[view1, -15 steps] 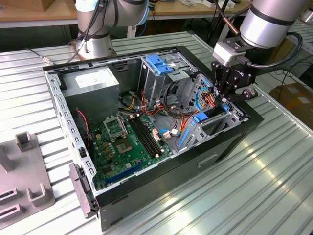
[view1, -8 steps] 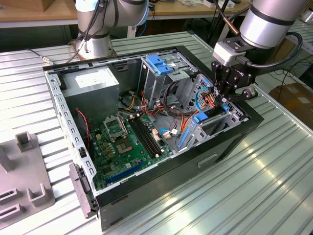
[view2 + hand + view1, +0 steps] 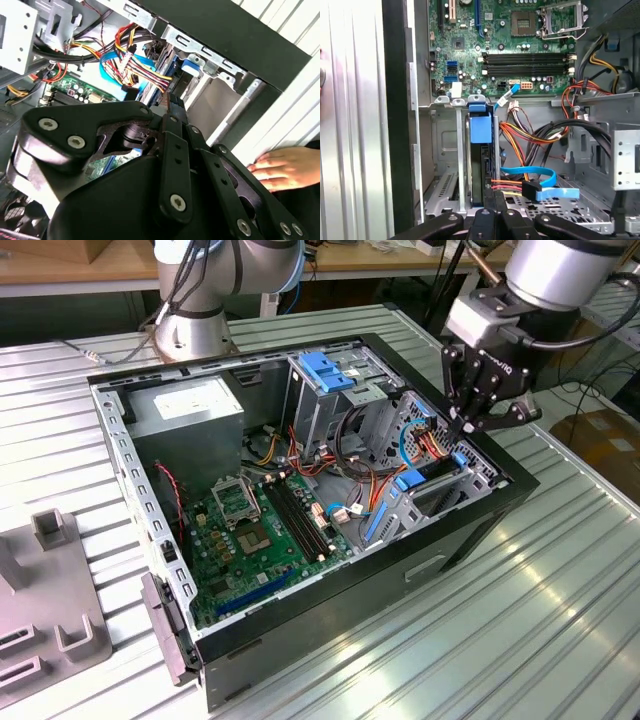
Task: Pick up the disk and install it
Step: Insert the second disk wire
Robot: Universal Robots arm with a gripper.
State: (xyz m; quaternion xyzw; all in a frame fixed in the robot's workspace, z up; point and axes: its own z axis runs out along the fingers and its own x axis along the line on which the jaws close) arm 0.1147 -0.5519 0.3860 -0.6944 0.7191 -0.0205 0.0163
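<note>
Black linkage bars of the gripper (image 3: 172, 107), matte metal with silver screw heads, meet in both wrist views; their tips sit drawn together on the upper edge of the disk (image 3: 479, 165). That disk stands on edge, a thin dark slab with a light-blue plastic carrier tab, inside the grey sheet-metal drive bay at the front corner of the open computer case (image 3: 480, 530). In the exterior view, the gripper (image 3: 468, 427) points down into that corner. Beside the bay lie a flat blue data cable (image 3: 530, 175) and bundled red, yellow and orange wires (image 3: 520, 137). A green motherboard (image 3: 255, 530) covers the case floor. A person's hand (image 3: 287, 167) rests on the ribbed aluminium tabletop (image 3: 520, 620).
</note>
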